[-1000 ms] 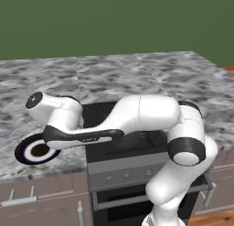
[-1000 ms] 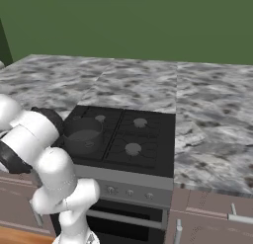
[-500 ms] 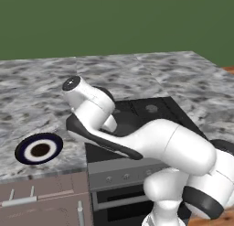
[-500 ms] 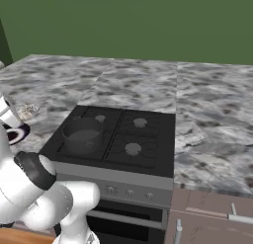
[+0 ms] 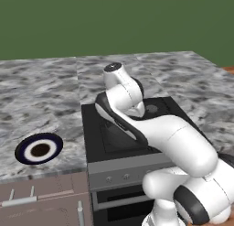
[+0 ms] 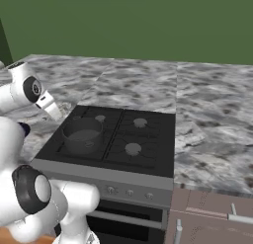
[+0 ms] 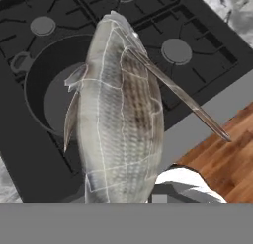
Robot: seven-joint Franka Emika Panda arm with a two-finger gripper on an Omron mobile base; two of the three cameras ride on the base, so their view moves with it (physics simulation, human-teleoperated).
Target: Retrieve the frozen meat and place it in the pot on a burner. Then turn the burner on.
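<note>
- In my hand view the frozen meat [image 7: 118, 114] is a whole grey, scaly fish with fins, rising from the bottom edge where my finger tips sit; it hides them.
- My jaws stand nearly together and the fish comes straight out from between them, so I am clamped on it.
- The fish hangs above the black cooktop [image 7: 207, 70], its body lying across the pot [image 7: 47, 97] as my camera sees it, its head end reaching toward the far burners.
- The pot [image 6: 82, 134] sits on the front-left burner as the right base view shows it: round, low, dark grey.
- Three other burners are bare under their grates; the nearest of them [image 6: 132, 148] is just beside the pot.
- My arm [image 5: 137, 124] arches over the cooktop in the left base view, covering much of it.
- A dark-blue-rimmed plate [image 5: 39, 148] with a brown centre lies on the marbled counter [image 5: 36, 97], left of the stove and well apart from the pot.
</note>
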